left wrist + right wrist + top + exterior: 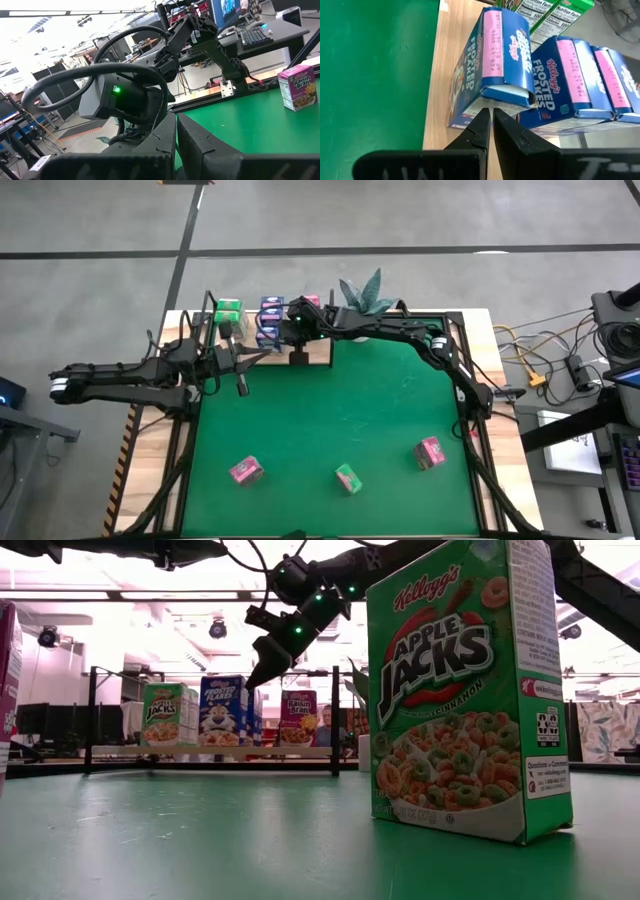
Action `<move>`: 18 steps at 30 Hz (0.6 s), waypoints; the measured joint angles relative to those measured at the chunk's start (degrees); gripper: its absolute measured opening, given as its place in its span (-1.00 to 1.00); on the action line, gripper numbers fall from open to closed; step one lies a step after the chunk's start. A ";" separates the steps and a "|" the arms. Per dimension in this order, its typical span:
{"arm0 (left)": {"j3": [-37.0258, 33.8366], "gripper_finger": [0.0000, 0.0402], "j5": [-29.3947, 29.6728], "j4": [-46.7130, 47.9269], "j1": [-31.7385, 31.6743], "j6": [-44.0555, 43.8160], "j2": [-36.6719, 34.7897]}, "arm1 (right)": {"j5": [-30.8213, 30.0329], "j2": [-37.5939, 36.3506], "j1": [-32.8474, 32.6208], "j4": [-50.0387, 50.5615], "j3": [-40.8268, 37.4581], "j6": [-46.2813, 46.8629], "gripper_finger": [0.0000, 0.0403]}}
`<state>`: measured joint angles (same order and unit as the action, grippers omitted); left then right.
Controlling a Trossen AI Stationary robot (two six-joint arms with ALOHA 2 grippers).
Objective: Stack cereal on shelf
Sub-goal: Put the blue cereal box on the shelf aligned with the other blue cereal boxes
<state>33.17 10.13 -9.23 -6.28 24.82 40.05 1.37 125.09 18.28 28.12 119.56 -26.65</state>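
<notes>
The light-wood shelf [318, 352] with black posts stands at the table's far left. On it stand green cartons [228, 310], blue-and-white cartons [270, 320] and a pink carton [311, 302]; they also show in the low view, green [167, 715], blue [224, 710], pink [298, 718]. My right gripper [490, 117] is shut and points down over the shelf, its tips right beside the front blue carton [502, 55]. My left gripper [242, 383] is shut and empty, at the shelf's near edge. On the felt lie two pink cartons [246, 470] [430, 452] and a green one [348, 478]. My right gripper's shut fingertips [482, 120] stand close by the lower edge [505, 97] of the front blue carton, coming from above at a slant. I cannot tell whether they touch it. The carton rests on the shelf board.
A potted plant [365, 292] stands right of the shelf at the far edge. In the low view the green Apple Jacks carton [460, 690] stands upright close to the camera. A person [325, 726] shows in the room behind the shelf. The felt's middle [340, 410] is bare.
</notes>
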 joint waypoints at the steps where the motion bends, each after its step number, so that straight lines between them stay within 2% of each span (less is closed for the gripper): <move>1: 0.00 -1.00 0.00 0.04 0.02 0.00 0.00 | 0.00 -0.01 0.00 0.49 0.30 0.01 -0.94; 9: 0.00 -1.00 0.00 0.26 0.00 0.02 0.00 | 0.17 -1.01 -0.72 2.28 4.91 -0.19 -0.94; 18: 0.00 -1.00 -0.02 0.28 0.00 0.17 -0.02 | 0.59 -0.41 -0.66 -11.04 2.62 3.20 -0.94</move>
<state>33.17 10.11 -8.95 -6.28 24.99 40.03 1.96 124.68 17.63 17.08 122.17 -23.45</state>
